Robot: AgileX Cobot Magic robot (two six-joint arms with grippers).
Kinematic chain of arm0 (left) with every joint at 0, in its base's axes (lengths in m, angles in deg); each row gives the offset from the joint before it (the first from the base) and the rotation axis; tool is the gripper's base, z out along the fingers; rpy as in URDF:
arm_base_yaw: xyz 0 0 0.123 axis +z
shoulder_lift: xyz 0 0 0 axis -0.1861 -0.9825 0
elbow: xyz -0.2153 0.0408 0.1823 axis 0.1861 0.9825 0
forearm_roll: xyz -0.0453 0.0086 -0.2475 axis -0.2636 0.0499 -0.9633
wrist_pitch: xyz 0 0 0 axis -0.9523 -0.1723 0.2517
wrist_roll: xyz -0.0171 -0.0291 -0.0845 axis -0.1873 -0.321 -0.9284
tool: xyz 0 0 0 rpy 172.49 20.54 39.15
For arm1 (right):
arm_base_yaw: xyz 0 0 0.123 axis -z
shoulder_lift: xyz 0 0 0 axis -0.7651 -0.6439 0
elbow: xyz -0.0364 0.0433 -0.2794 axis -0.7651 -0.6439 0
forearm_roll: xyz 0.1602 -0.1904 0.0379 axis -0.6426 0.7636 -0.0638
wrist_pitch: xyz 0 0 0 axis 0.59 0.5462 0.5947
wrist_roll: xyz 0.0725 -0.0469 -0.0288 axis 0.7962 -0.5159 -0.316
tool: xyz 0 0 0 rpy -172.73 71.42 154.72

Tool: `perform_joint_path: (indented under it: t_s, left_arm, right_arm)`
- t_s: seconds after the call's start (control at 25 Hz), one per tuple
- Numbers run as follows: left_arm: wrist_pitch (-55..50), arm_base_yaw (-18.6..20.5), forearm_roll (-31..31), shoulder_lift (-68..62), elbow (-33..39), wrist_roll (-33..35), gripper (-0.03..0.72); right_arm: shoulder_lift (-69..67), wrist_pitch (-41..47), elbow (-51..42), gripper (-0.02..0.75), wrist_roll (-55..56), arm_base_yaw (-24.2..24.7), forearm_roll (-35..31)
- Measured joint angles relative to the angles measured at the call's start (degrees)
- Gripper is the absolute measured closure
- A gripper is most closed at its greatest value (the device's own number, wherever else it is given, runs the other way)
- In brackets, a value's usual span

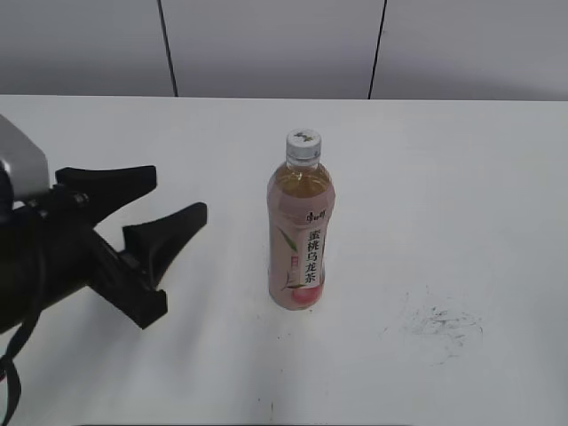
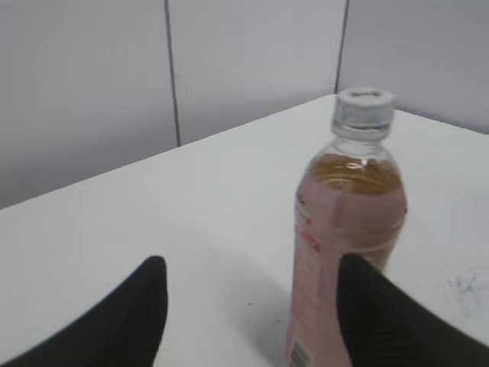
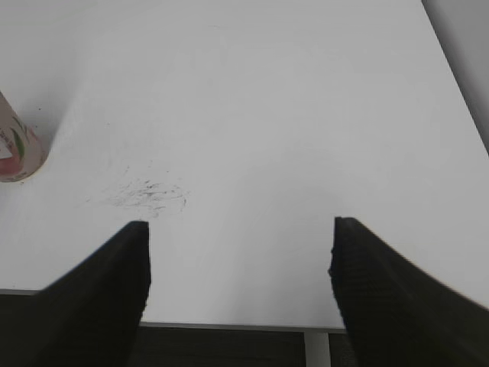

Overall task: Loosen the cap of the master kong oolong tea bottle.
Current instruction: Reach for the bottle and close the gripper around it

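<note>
Bottle (image 1: 301, 232) stands upright mid-table, cap (image 1: 303, 144) on, left gripper (image 1: 169, 200) spread wide left of it, likely to brace it; right gripper (image 3: 238, 252) spread too, right of bottle, empty

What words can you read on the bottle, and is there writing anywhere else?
"蜜桃乌龙茶": black characters running down the label of the bottle.
Small mark above those characters: too blurred to read.
Dark logo on the cap: too small to read.
Barcode low on the label, left wrist view: unreadable.
No other writing shows.
</note>
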Motion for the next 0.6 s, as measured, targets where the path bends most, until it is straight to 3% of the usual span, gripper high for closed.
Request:
perform_joint_path:
  t_s: [0.24, 0.6]
  left_arm:
    - [9.61, 0.00, 4.86, -14.76, -0.05, -0.04, 0.113]
    - [10.04, 0.00, 11.28, -26.20, -7.96, -1.72, 0.103]
  right_arm:
    - [0.00, 0.00, 0.00, 0.183, 0.00, 0.00, 0.00]
    - [0.00, 0.00, 0.00, 0.183, 0.00, 0.00, 0.00]
